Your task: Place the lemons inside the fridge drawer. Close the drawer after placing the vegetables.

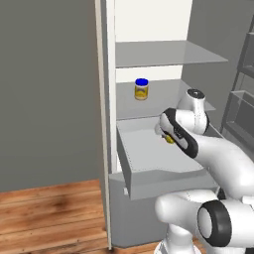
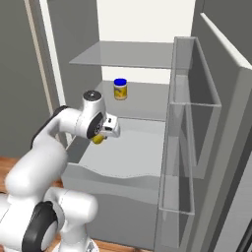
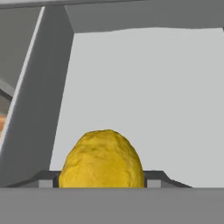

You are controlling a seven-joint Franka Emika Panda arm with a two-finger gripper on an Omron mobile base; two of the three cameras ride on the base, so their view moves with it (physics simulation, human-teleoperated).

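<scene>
Currently the lemon [image 3: 101,159] sits pinched between the fingers of the gripper [image 2: 101,137], which is pressed onto the fruit from both sides. In the hand view the yellow body rises between the two fingertips with the pale floor of the fridge drawer [image 3: 144,100] spread out beyond it. In the right base view the fruit [image 2: 98,139] hangs just under the hand, above the left part of the pulled-out drawer [image 2: 133,157]; in the left base view a small patch of yellow [image 1: 170,140] shows beneath the wrist, over the open tray [image 1: 149,154].

The step in hand appears to be the release of this lemon into the drawer. To do it well, keep the fruit inside the drawer walls: the dark side wall [image 3: 39,100] stands close on one side of the hand view, so a slight shift toward the middle of the floor gives more margin. Lower the hand until the fruit is near the floor before the fingers part, since a round fruit dropped from height is likely to roll. Open the fingers fully, then lift straight up so they do not drag it.

The blue-lidded jar [image 2: 120,89] stands on the shelf [image 2: 142,98] above the drawer, well apart from the hand. A second lemon cannot be made out. The drawer front [image 2: 118,182] stands pulled out, so the closing push is not yet due.
</scene>
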